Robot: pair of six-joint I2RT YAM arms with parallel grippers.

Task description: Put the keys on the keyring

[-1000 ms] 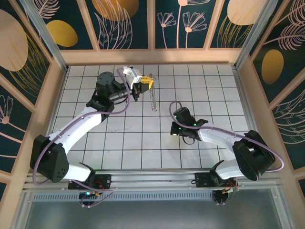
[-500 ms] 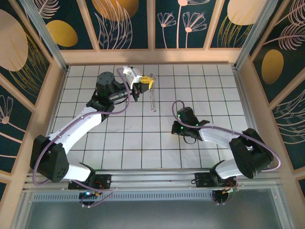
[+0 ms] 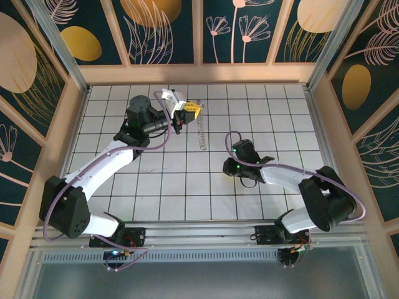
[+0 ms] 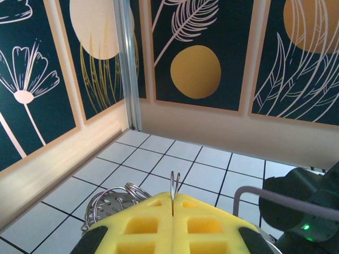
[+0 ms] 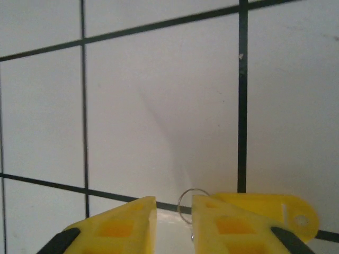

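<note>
Key pickup in hand, threading not yet done.
Pressed together: left gripper [image 4: 173, 211], pinching keyring [image 3: 200, 132] by a thin wire [image 4: 174, 185] at the tips, chain hanging below. Slightly spread, low over the tile [image 5: 159, 106]: right gripper [image 5: 174, 214], with key [image 5: 267, 209] flat just outside one finger and small wire loop [image 5: 192, 202] in the gap, possibly touching a pad. Next move likely calls for closing on key, lifting, then fine alignment with chain.

Right fingers [image 5: 122, 225] now slightly parted; left fingers [image 3: 191, 108] roughly in place, keyring [image 3: 201, 132] still hanging.
</note>
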